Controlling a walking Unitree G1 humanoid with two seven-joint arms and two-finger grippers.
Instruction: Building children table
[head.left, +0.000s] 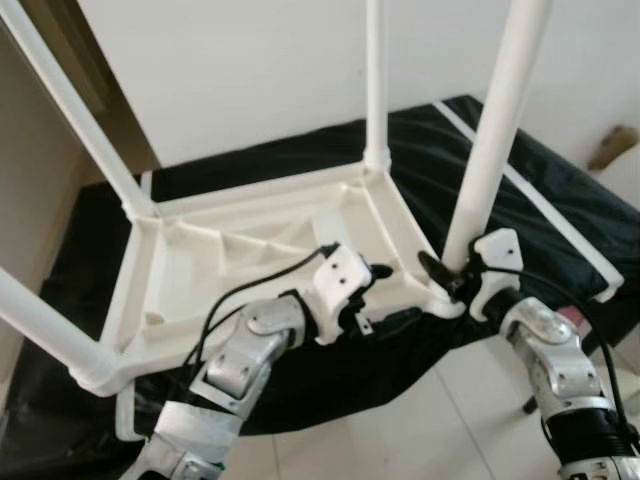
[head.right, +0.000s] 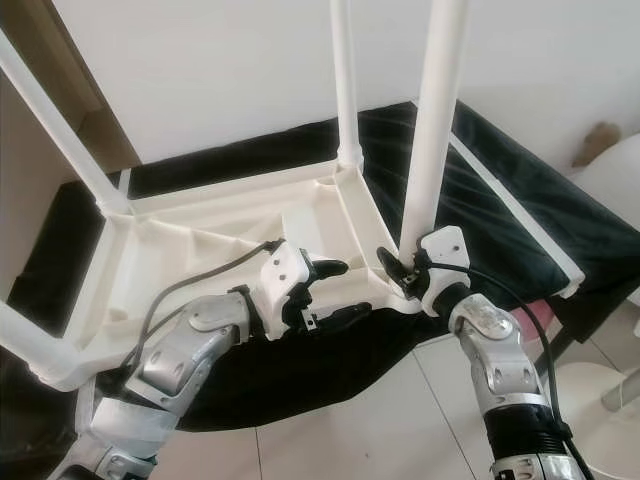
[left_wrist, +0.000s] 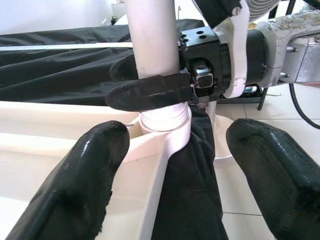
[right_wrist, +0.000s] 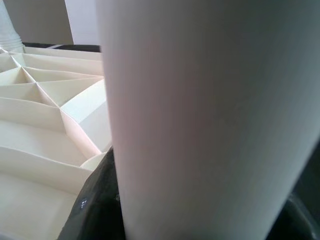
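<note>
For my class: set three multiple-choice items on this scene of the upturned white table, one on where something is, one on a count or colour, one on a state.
1. Where is the right gripper?
A. At the base of the near right leg
B. On the floor
C. At the far left leg

2. How many legs stand in the tabletop?
A. Two
B. Three
C. Four

3. How are the left gripper fingers set?
A. Shut on a leg
C. Shut on the black cloth
B. Open, holding nothing

Key: 1 A, the black fingers close around that leg just above its corner socket. 2 C, a white leg rises from each of the four corners. 3 B, the left wrist view shows its two fingers spread wide with only the table corner between them.
</note>
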